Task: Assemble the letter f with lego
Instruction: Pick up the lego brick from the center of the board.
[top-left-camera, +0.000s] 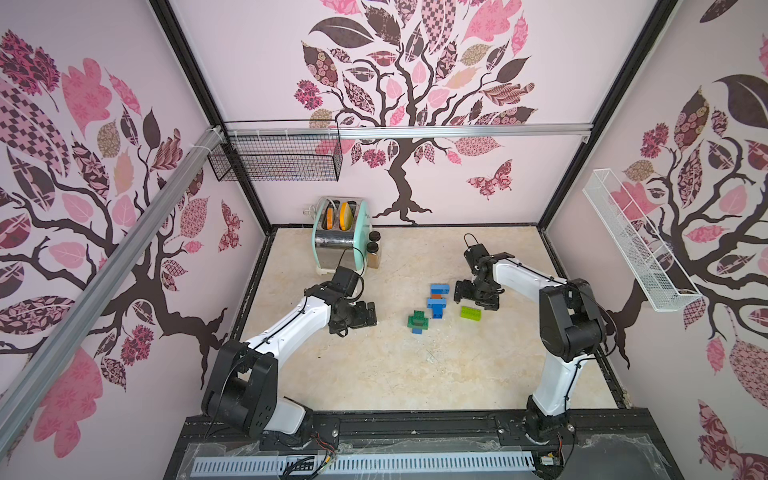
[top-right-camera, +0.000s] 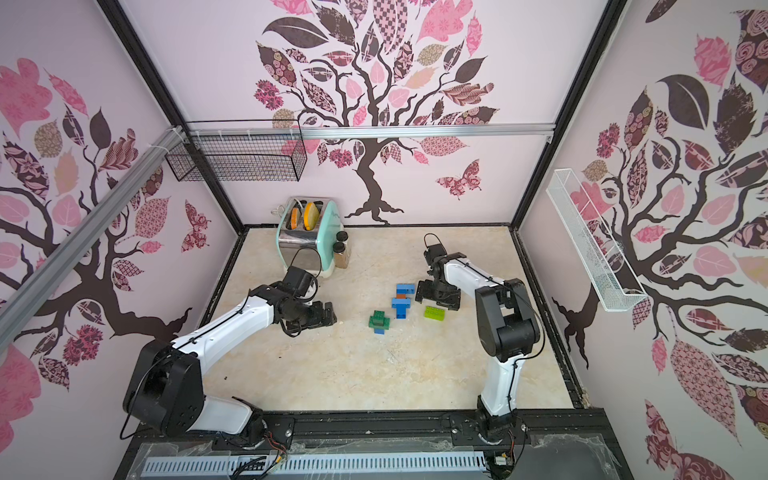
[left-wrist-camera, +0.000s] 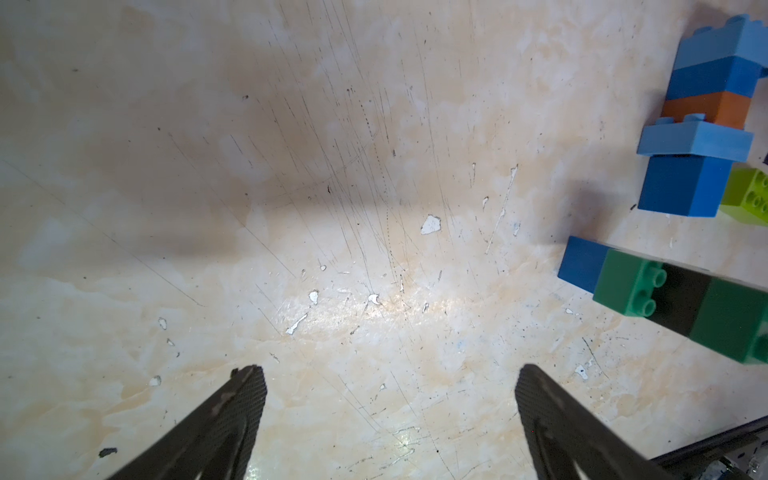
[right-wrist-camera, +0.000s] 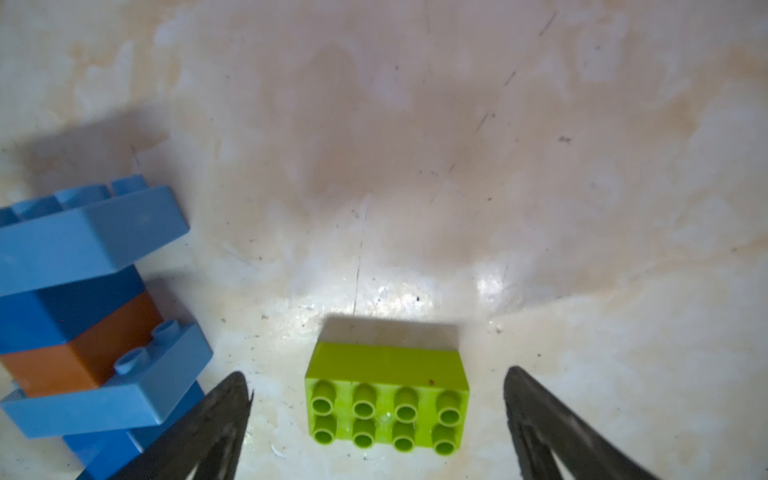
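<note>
The lego lies in three lots near the middle of the marble-look tabletop (top-left-camera: 374, 374). A joined column (top-left-camera: 437, 300) of light blue, blue and orange-brown bricks lies on its side. Its two light blue oblongs jut past the narrower bricks like crossbars, so it is probably the upper part of the f. Just beside it, towards the left arm, lies a second joined piece (top-left-camera: 418, 322) of dark green, black and blue. A single lime brick (right-wrist-camera: 386, 399) sits alone, studs up, on the right arm's side.

The right gripper (right-wrist-camera: 378, 376) is over that lime brick with its fingers spread wide, one to each side of the brick's long ends and touching neither. That framing suggests it is lining up to pick the brick by its length. Whether the fingertips are down at the brick's level or above it is hard to tell from these views.

The left gripper (left-wrist-camera: 388, 376) is also wide apart and holds nothing. It hangs over bare table with the green piece off to one side, likely waiting clear of the work. The toaster (top-left-camera: 338, 237) and spice jars (top-left-camera: 373, 249) stand side by side at the back.
</note>
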